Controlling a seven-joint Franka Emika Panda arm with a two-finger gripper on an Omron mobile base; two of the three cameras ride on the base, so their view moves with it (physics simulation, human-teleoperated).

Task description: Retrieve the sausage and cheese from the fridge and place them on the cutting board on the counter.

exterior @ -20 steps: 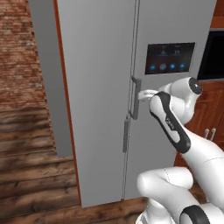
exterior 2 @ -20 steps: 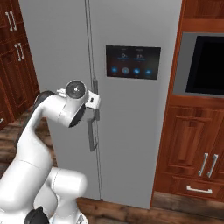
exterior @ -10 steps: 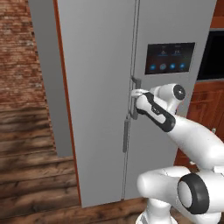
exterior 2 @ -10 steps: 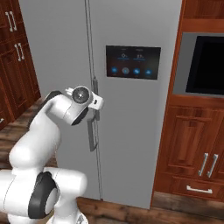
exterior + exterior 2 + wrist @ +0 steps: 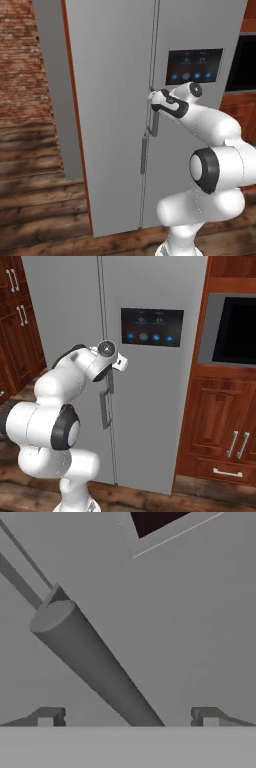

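lining up on the fridge [image 5: 115,100] door, i have the gripper [image 5: 127,714] spread wide and released, holding nothing, with the bar handle [image 5: 95,662] running up between its two finger tips in the hand view. that is the relation i care about: the handle lies straight ahead of the hand, its long axis vertical on the door, though it crosses my hand view on a slant, and its top end cap sits above the fingers. from the left base view the gripper [image 5: 154,100] is right at the upper end of the handle [image 5: 155,122], just below and left of the door's touch panel [image 5: 194,66]; i cannot tell if the fingers touch the bar. in the right base view the wrist covers the top of the handle [image 5: 106,408], so the contact is hidden there. both doors look closed, so the sausage and cheese, presumably inside, are hidden. to the right of the fridge stand wooden cabinets [image 5: 220,421] with a built-in oven [image 5: 235,331].
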